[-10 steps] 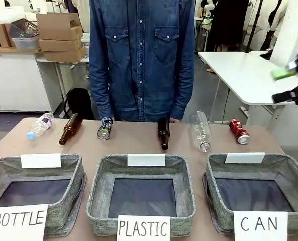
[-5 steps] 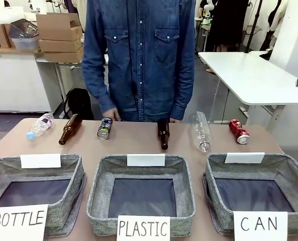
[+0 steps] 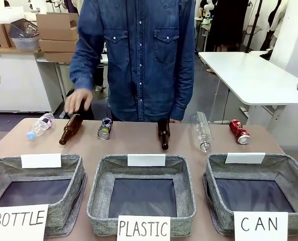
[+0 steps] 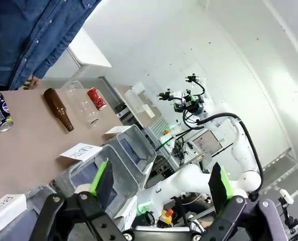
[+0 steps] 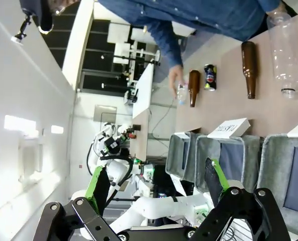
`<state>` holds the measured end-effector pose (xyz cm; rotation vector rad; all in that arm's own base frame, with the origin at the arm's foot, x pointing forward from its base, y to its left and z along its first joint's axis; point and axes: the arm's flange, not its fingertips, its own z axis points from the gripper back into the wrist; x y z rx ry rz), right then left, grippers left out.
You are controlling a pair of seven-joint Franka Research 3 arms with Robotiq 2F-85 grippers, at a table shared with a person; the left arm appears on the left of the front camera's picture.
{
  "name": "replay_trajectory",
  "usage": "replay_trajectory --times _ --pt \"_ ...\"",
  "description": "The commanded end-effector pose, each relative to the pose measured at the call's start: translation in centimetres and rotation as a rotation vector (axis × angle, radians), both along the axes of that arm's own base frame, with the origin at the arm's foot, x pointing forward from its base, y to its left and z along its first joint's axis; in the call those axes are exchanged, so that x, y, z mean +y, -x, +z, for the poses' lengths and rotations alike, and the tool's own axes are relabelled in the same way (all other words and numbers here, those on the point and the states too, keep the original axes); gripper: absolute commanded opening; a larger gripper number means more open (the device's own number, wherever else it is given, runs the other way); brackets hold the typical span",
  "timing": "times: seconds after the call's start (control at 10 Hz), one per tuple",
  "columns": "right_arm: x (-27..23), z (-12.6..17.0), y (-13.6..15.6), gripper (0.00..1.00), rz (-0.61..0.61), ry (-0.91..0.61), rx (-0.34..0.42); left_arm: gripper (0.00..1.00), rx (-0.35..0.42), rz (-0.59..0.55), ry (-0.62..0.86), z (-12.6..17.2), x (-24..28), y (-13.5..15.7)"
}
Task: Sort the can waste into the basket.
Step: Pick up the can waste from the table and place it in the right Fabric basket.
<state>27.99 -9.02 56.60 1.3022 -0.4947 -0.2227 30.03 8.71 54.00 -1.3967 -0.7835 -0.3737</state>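
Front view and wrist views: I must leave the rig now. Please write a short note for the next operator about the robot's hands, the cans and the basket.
Left hand: open, holds nothing, well away from the cans.
Right hand: open, holds nothing, also well away.
Red can: lies crushed at the table's far edge, beyond the CAN basket.
Dark can: lies at the far edge, just right of the left brown bottle.
Person's hand: over that bottle's base; contact unclear.
Done: nothing, the CAN basket is empty.
Left: both cans into the CAN basket.
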Motion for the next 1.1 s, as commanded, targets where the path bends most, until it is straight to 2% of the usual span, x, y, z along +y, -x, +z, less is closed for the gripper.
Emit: replay_trajectory --times 0.0,0.2,0.3,0.4,0.5,0.6,0.8,1.0 --pt "0.0 0.3 -0.4 1.00 0.004 -0.006 -0.031 1.00 -0.024 -0.006 0.021 0.2 -0.2 -0.4" --pt "0.0 0.3 -0.4 1.00 0.004 -0.006 -0.031 1.00 -0.024 -0.006 0.021 0.2 -0.2 -0.4" --pt "-0.1 0.0 0.0 1.00 -0.001 -0.001 0.005 1.00 -0.024 -0.006 0.021 0.2 -0.2 -0.4" --pt "1.5 -0.3 -2.1 1.00 -0.348 0.384 0.163 1.00 -0.024 -0.006 0.021 0.2 -0.2 -0.4" --pt "2.4 -1.0 -4.1 1.00 -0.544 0.672 0.214 1.00 -0.024 -0.006 0.021 0.2 -0.2 -0.4" --pt "2.5 -1.5 -5.3 1.00 -0.590 0.814 0.221 1.00 -0.024 -0.006 0.021 0.2 -0.2 -0.4" --pt "2.2 -2.0 -5.7 1.00 -0.593 0.959 0.223 1.00 -0.024 -0.006 0.021 0.2 -0.2 -0.4" --pt "1.2 -1.9 -5.4 1.00 -0.626 0.912 0.235 1.00 -0.024 -0.006 0.021 0.2 -0.2 -0.4"
